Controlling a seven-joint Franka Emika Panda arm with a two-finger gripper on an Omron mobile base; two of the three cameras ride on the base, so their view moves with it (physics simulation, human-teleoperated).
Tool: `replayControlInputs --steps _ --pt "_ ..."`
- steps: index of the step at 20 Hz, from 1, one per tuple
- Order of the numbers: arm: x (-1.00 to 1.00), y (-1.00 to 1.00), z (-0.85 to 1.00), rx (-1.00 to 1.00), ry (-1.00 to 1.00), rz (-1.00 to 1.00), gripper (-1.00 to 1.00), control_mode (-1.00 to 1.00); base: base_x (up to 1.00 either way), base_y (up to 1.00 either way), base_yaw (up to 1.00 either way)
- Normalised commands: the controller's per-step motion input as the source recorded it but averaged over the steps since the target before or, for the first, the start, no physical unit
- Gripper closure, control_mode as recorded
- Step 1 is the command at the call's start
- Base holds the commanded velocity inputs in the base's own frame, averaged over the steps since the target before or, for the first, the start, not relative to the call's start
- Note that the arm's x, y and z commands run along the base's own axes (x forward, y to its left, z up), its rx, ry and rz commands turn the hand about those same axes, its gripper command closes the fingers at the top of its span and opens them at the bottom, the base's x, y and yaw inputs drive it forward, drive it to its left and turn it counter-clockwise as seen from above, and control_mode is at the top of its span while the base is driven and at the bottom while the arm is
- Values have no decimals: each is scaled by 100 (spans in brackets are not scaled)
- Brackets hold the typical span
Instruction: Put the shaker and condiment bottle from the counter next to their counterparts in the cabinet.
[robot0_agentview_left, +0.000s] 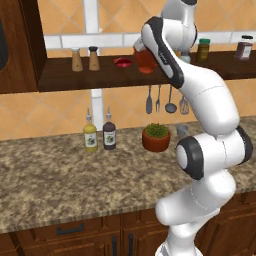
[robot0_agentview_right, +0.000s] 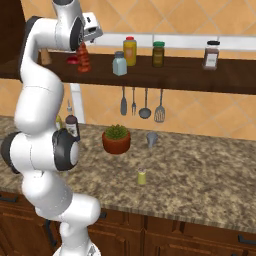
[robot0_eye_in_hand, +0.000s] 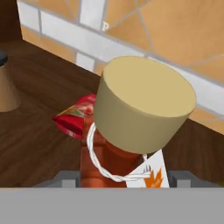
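Hand view, condiment bottle (robot0_eye_in_hand: 142, 111), white label (robot0_eye_in_hand: 153, 173) seemingly wordless

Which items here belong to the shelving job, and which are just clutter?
Job: condiment bottle in the gripper, shaker on the counter, cabinet.
Clutter: potted plant, hanging utensils, wooden shakers, grey cup.

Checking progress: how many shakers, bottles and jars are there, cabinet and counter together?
Shakers: 4 (brown wooden shakers, blue-grey shaker, yellow-green shaker)
Bottles: 4 (red-orange bottle, yellow bottle, olive bottle, dark bottle)
Jars: 2 (green-lidded jar, dark-lidded jar)
Total: 10
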Motion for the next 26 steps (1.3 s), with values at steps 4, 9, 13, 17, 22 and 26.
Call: replayControlInputs --steps 4,9,13,17,22,26 --pt "62 25 -12 -7 5 0 100 -100 0 0 0" --pt "61 22 -2 -2 3 0 100 -100 0 0 0" --pt "46 13 -1 0 2 0 100 -100 0 0 0" --pt "12 3 -17 0 0 0 100 -100 0 0 0" --pt "-15 0 -45 1 0 0 100 -100 0 0 0" --pt "-37 0 -61 4 0 0 100 -100 0 0 0"
